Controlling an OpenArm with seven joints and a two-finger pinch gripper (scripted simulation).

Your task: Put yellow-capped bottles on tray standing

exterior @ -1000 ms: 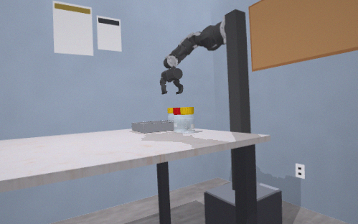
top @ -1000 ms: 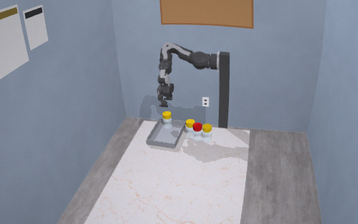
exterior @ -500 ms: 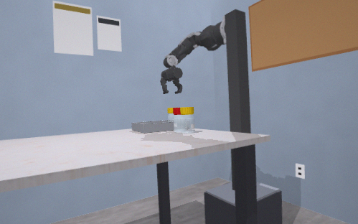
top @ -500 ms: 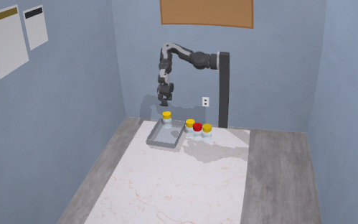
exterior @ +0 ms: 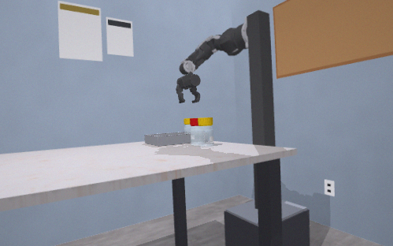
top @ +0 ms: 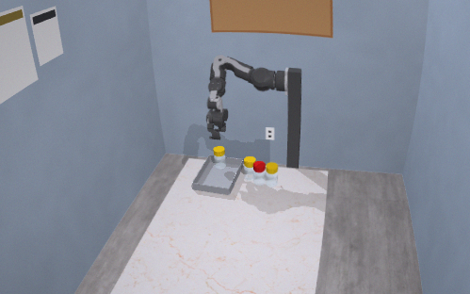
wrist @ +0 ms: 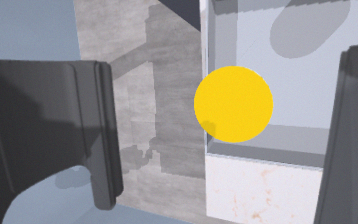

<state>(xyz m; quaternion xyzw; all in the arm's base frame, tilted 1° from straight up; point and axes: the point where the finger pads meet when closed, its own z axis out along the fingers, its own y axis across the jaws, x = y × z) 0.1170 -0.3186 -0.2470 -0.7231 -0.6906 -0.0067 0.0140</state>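
A grey tray [top: 218, 181] lies at the far end of the table. One clear bottle with a yellow cap [top: 218, 155] stands upright at the tray's far corner. In the wrist view its cap [wrist: 233, 103] shows over the tray's corner [wrist: 281, 75]. Right of the tray stand two more yellow-capped bottles [top: 250, 165] [top: 271, 171], with a red-capped bottle [top: 259, 170] between them. My gripper [top: 215, 137] hangs well above the bottle on the tray, open and empty. It also shows in the exterior view [exterior: 187, 101] and the wrist view [wrist: 218, 200].
The arm's dark post [top: 294, 118] stands at the table's back edge, right of the bottles. The three bottles beside the tray stand close together, almost touching the tray's right rim.
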